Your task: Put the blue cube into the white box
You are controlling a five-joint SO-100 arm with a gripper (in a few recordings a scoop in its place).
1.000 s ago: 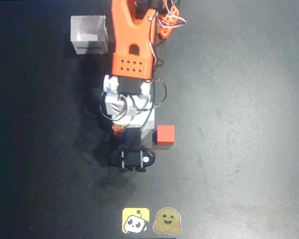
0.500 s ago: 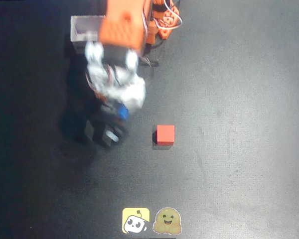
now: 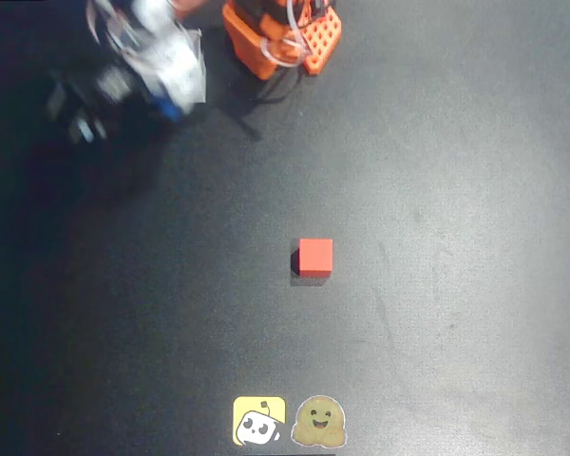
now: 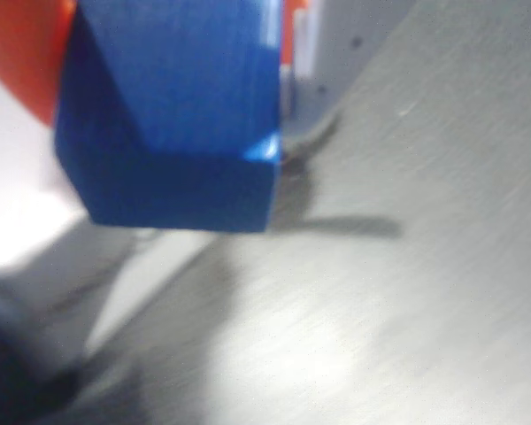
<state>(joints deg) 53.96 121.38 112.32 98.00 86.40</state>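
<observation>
I have the blue cube [image 4: 173, 115] clamped in the pincer [image 3: 123, 85], lifted off the table [image 3: 437, 190] near its far left corner, so the pick looks done and the drop remains. Motion blur smears the arm, and I cannot make out the white box beneath it. The red cube [image 3: 315, 256] sits mid-table.

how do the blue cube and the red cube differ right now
Colour: the blue cube is bright blue, the red cube is red.
Support: the blue cube is off the table, carried in the hand at the overhead view's upper left; the red cube sits on the black table near the middle, untouched.
Clarity: the blue cube shows blurred and mostly hidden by the arm from overhead; the red cube is sharp and fully exposed.
Both are plain matte cubes.
</observation>
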